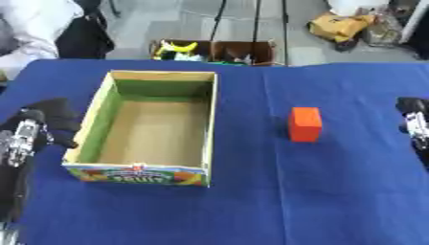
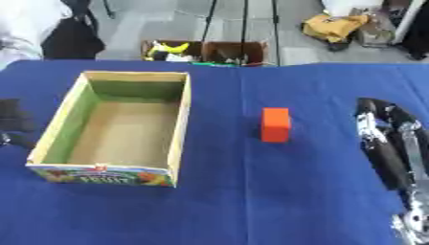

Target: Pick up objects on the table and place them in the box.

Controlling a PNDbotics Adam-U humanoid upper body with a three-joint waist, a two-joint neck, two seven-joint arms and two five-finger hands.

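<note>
Right of box, orange block stands upright; right hand nearer, fingers straight, empty; block lies to its left.

A lab or test room, by the look of it: a tabletop under a blue cloth stands on a grey floor, with thin black stand legs (tripods, perhaps) and open cartons of oddments beyond its far edge.

Open cardboard box on blue desk, nothing inside. Orange block upright, right of box, well apart. Left robot hand beside box's left wall. Right robot hand at right edge.
</note>
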